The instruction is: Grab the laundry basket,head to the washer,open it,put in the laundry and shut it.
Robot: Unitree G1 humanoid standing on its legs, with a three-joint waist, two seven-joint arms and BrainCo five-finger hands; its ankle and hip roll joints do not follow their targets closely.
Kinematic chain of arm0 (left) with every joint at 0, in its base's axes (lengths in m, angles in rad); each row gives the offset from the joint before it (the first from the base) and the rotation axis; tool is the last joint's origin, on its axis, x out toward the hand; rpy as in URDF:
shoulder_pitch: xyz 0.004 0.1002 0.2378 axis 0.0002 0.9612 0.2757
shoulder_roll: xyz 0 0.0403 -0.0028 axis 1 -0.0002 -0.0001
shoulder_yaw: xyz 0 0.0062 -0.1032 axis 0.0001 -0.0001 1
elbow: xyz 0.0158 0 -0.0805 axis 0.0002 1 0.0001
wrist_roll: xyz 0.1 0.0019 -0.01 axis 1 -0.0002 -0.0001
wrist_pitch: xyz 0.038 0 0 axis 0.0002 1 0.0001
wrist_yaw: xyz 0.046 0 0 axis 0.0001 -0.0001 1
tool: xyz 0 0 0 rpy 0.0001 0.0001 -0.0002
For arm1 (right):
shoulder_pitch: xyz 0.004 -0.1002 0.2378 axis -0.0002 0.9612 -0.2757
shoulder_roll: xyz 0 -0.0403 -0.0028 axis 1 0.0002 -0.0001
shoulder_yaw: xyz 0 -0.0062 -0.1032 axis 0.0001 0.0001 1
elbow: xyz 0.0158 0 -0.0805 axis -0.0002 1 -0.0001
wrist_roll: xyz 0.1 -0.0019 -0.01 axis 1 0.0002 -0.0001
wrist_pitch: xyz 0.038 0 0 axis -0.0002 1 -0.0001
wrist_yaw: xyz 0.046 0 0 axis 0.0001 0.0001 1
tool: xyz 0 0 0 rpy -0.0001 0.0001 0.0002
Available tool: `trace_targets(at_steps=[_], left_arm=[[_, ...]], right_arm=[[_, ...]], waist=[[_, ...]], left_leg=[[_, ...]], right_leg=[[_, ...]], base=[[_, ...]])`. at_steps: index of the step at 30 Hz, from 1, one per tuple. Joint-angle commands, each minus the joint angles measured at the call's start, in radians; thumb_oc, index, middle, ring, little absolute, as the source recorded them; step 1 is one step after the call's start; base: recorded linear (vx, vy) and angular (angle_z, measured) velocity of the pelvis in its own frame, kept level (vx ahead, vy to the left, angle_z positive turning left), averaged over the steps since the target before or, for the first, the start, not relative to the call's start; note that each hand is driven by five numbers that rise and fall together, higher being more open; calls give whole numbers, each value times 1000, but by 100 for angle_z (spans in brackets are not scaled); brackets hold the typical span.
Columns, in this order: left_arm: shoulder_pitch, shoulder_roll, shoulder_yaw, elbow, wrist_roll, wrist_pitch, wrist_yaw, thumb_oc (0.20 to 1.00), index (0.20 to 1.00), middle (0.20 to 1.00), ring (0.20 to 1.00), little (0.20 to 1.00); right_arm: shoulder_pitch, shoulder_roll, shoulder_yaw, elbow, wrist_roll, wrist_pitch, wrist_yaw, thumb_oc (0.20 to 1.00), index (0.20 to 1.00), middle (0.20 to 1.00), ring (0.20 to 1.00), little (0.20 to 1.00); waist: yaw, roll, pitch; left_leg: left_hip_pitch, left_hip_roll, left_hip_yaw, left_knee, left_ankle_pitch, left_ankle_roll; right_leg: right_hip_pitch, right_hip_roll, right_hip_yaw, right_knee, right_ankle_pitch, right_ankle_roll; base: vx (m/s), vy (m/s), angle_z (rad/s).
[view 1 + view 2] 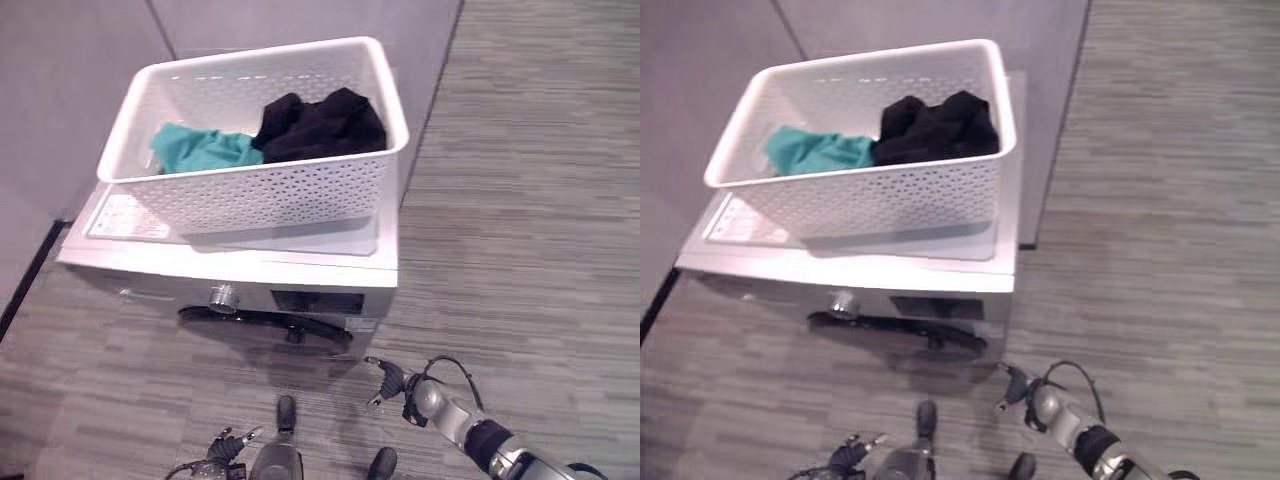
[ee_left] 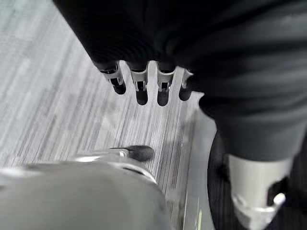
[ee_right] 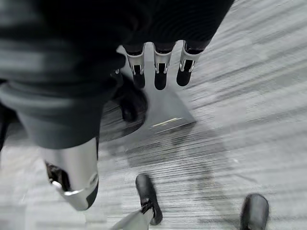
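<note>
The basket (image 1: 250, 190) sits on top of the washer (image 1: 230, 270), white perforated plastic with a rolled rim, holding a teal cloth (image 1: 200, 150) on its left and a black garment (image 1: 320, 125) on its right. Neither hand is on it. The right hand (image 1: 392, 385) hangs low in front of the washer, near the right end of the door (image 1: 265, 322), and in its wrist view the fingers (image 3: 160, 76) point straight out with nothing between them. The left hand (image 1: 228, 445) is at the bottom edge of the head views; its fingers (image 2: 140, 86) also run straight and hold nothing. The door is closed, its dark rim just bulging out from the front. As for handling, the basket should be light and fairly stiff, the walls likely to flex a little if squeezed — so the rolled rim at the two short ends is the sound place to grip. The clothes are soft and limp, light, and will sag and trail when lifted — best gathered in a bunch from the middle of each heap rather than pinched by an edge.
</note>
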Motion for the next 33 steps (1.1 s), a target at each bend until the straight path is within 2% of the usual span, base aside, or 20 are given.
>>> trace_targets(at_steps=[1,4,7,9,10,13,14,16,20,24,29,33], left_arm=[[13,-61,-73,-23,-4,-42,8,1000,1000,1000,1000,1000],[19,-69,-105,9,31,-26,-13,1000,1000,1000,1000,1000],[36,-47,-140,-39,97,-21,-44,1000,1000,1000,1000,1000],[46,-19,-152,-74,118,-24,-63,1000,1000,1000,1000,1000],[59,-3,-133,-76,127,-17,-72,1000,1000,1000,1000,1000],[69,2,-126,-81,132,-12,-76,1000,1000,1000,1000,1000],[84,5,-101,-80,136,-9,-81,1000,1000,1000,1000,1000],[96,3,-87,-83,138,-8,-82,1000,1000,1000,1000,1000],[114,-2,-75,-77,141,-2,-78,1000,1000,1000,1000,1000],[127,-12,-74,-62,167,14,-88,1000,1000,1000,1000,1000],[148,-18,-64,-90,159,13,-86,1000,1000,1000,1000,1000],[158,-7,-59,-134,131,7,-83,1000,1000,1000,1000,1000]], right_arm=[[-50,1,1,-49,-67,-76,-20,1000,1000,1000,1000,1000],[-57,-3,18,-71,-127,-84,-19,1000,1000,1000,1000,1000],[-64,-22,38,-47,-297,-93,-49,1000,1000,1000,1000,1000],[-58,-16,16,-4,-335,-80,-79,1000,1000,1000,1000,1000],[-43,-20,-12,11,-373,-57,-95,1000,1000,1000,1000,1000],[-26,-22,-21,14,-404,-47,-100,1000,1000,1000,1000,1000],[16,-24,-37,10,-448,-34,-98,1000,1000,1000,1000,1000],[53,-30,-60,4,-450,-25,-98,1000,1000,1000,1000,1000],[79,-35,-119,14,-422,8,-117,1000,1000,1000,1000,1000],[194,-69,-228,-76,-377,37,-129,1000,1000,1000,1000,1000],[299,-128,-348,-222,-350,34,-145,1000,1000,1000,1000,1000],[313,-125,-375,-245,-329,33,-156,1000,1000,1000,1000,1000]], waist=[[-6,57,-29],[-32,62,-65],[-34,68,-100],[-27,59,-118],[-19,50,-129],[-15,42,-134],[-8,29,-141],[-4,17,-145],[-1,4,-145],[-22,-4,-144],[-42,-6,-144],[-41,-5,-140]], left_leg=[[138,104,-135,-6,-15,-64],[200,80,-88,-99,-68,-48],[221,44,-94,-209,-58,-46],[230,22,-98,-241,-57,-40],[239,-2,-103,-257,-67,-26],[244,-18,-103,-264,-73,-18],[258,-41,-102,-281,-80,-8],[263,-55,-102,-285,-88,-1],[256,-77,-112,-286,-93,12],[242,-86,-115,-290,-94,12],[235,-100,-110,-290,-103,23],[223,-107,-117,-290,-101,27]], right_leg=[[-96,-42,111,-57,13,51],[-98,-97,74,-27,44,77],[-97,-146,27,18,55,96],[-90,-180,3,42,66,115],[-85,-206,-5,57,80,131],[-81,-219,-7,61,85,141],[-76,-239,-9,70,96,156],[-75,-258,-12,81,107,168],[-71,-282,-21,87,121,183],[-66,-293,-36,88,125,190],[-73,-305,-37,84,140,199],[-75,-313,-46,85,143,204]], base=[[43,192,-11],[5,195,19],[21,193,76],[70,161,73],[56,128,96],[44,79,58],[50,72,7],[53,61,2],[26,19,-5],[7,1,2],[11,1,2],[0,0,0]])
